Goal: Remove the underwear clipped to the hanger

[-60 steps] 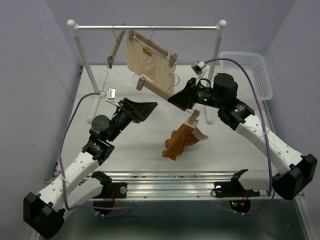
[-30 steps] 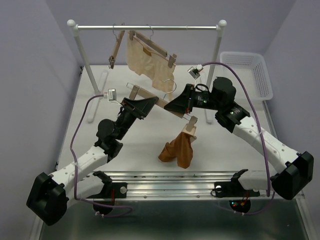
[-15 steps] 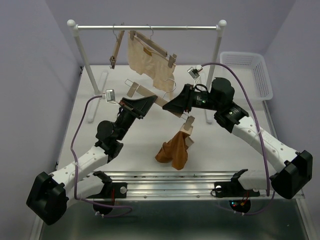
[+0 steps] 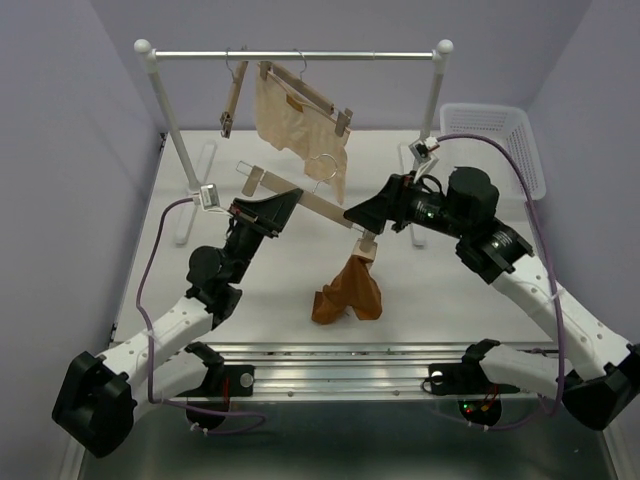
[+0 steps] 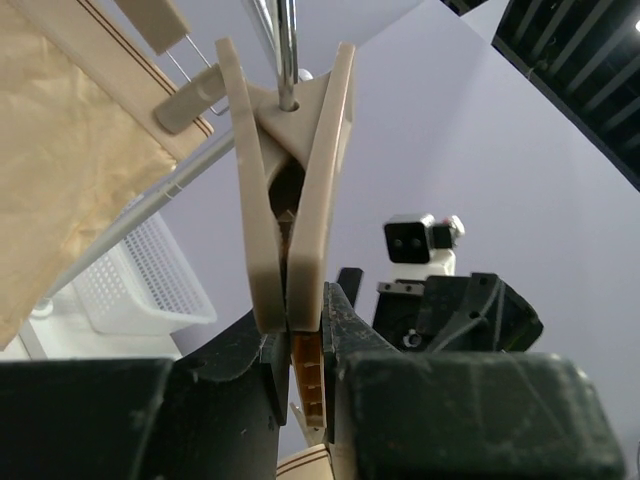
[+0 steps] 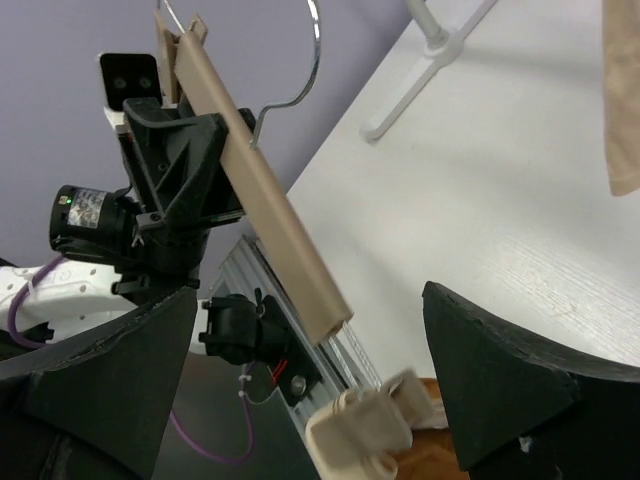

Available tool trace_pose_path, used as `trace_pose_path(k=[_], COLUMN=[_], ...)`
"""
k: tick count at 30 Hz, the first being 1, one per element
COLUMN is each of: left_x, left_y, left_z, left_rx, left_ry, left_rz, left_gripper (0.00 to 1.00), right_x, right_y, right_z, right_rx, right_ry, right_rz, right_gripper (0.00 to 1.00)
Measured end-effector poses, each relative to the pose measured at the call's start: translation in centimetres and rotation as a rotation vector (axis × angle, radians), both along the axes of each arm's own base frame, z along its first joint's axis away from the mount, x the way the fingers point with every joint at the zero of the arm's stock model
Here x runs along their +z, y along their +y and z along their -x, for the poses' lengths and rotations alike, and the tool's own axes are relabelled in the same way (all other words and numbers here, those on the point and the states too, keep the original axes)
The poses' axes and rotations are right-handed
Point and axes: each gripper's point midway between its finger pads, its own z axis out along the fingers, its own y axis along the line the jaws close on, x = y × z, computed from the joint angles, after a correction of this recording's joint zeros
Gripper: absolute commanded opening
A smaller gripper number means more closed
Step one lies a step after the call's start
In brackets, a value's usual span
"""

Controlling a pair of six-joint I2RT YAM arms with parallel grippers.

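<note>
My left gripper [image 4: 272, 208] is shut on the bar of a wooden hanger [image 4: 310, 203] and holds it tilted above the table. In the left wrist view the hanger [image 5: 290, 200] sits pinched between the fingers [image 5: 250, 370]. The rust-orange underwear [image 4: 348, 292] hangs from the hanger's lower right clip [image 4: 368, 246], its bottom hanging free above the table. My right gripper [image 4: 358, 214] is open beside that clip, and its own view shows the clip [image 6: 362, 432] below the wide gap with nothing held. The beige underwear [image 4: 298, 122] hangs clipped to another hanger on the rail.
The white clothes rail [image 4: 295, 56] spans the back on two posts with feet on the table. A bare wooden hanger [image 4: 232, 98] hangs at its left. A white basket [image 4: 500, 140] stands at the back right. The metal frame rail [image 4: 340, 360] runs along the near edge.
My right gripper has opened and pulled back to the right, off the hanger's lower end. The left gripper has closed on the hanger and now holds it; the orange underwear still dangles from the clip.
</note>
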Motion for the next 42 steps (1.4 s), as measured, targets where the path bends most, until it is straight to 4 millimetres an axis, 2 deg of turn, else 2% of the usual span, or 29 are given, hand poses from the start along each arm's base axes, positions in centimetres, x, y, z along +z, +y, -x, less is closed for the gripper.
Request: trace_pose_path(k=[4,7,14,19,23,26,29,34,39,42], left_x=[-0.2,-1.4,-5.6,-7.7,-7.5,-6.7,-5.8,-4.8,-4.8,-4.8], left_y=[0.7,0.8,0.3,-0.7,-0.9,-0.8,-0.6,-0.5,-0.5,-0.5], left_z=[-1.0,-2.2,-4.5,-4.7,-4.2,-4.0,-3.6,-3.1,-3.1,-3.1], left_rx=[-0.007,-0.036,-0.183,-0.279,-0.307,-0.311,-0.311,-0.312,-0.313,-0.312], left_ry=[-0.027,-0.015,0.131,0.239,0.241,0.22,0.192,0.158,0.158,0.158], left_rz=[-0.004,-0.033,-0.055,-0.034,-0.028,-0.024,-0.02,-0.014,-0.014,-0.013], left_gripper=[0.0,0.0,0.0,0.0,0.0,0.0,0.0,0.0,0.0,0.0], right_x=[1.4,1.1,-2.7,-4.3,-5.0,-6.3,-6.8,-6.6,-5.3,-4.8], right_y=[-2.4,-3.3,-4.3,-3.8,-3.3,-3.2,-3.0,-2.6,-2.2,-2.1], right_z=[0.8,0.6,-1.5,-1.1,-0.2,0.5,1.0,1.7,2.5,2.8], right_rx=[-0.07,-0.091,-0.116,-0.057,0.004,0.028,0.052,0.093,0.147,0.169], right_ry=[-0.045,-0.035,0.081,0.131,0.153,0.202,0.233,0.258,0.254,0.254], right_rz=[-0.011,-0.009,0.04,0.045,0.017,0.014,0.0,-0.031,-0.089,-0.111], right_gripper=[1.0,1.0,1.0,1.0,1.0,1.0,1.0,0.97,0.85,0.85])
